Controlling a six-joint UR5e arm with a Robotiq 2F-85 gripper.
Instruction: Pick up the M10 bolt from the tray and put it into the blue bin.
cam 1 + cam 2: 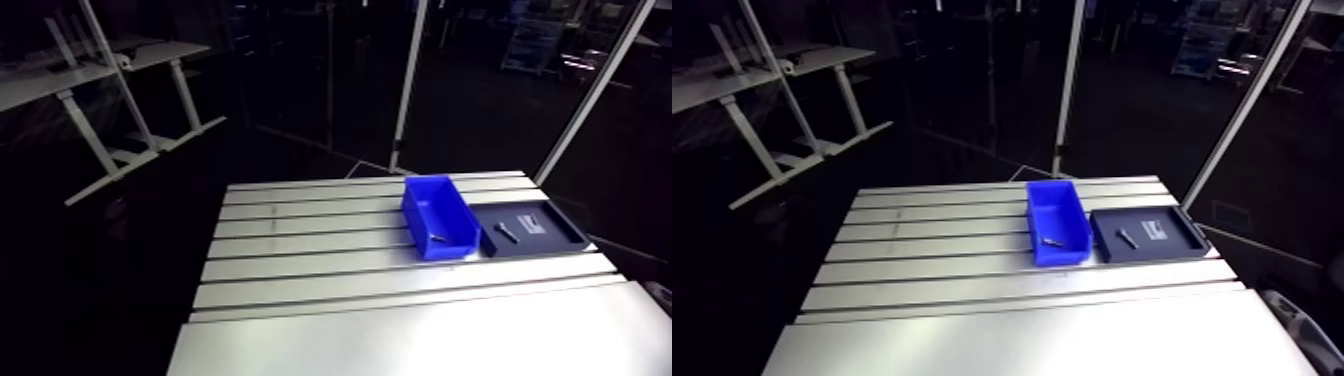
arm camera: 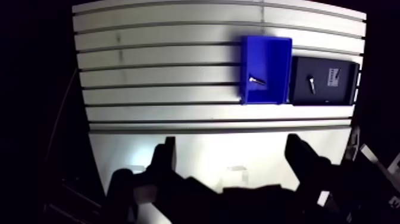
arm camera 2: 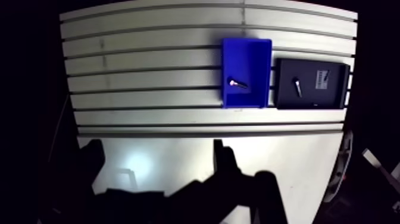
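Toward the counter's [image 1: 320, 290] far right edge, the arm view shows the bin [image 1: 450, 250] just beside the tray [image 1: 560, 232]. A bolt [image 1: 506, 232] lies in the tray and a second bolt [image 1: 437, 237] in the bin, with bare counter elsewhere. In the wrist view, the fingers [image 2: 297, 156] are spread, released and empty, well short of both.

On slotted alu table [image 1: 300, 270], blue bin [image 1: 447, 248] sits twd far right corner w/ small bolt [image 1: 438, 237] lying in its near end, & dark tray [image 1: 552, 241] just beside bin, at table's right edge, holds 2nd bolt [image 1: 506, 232] next to white label [image 1: 530, 224].
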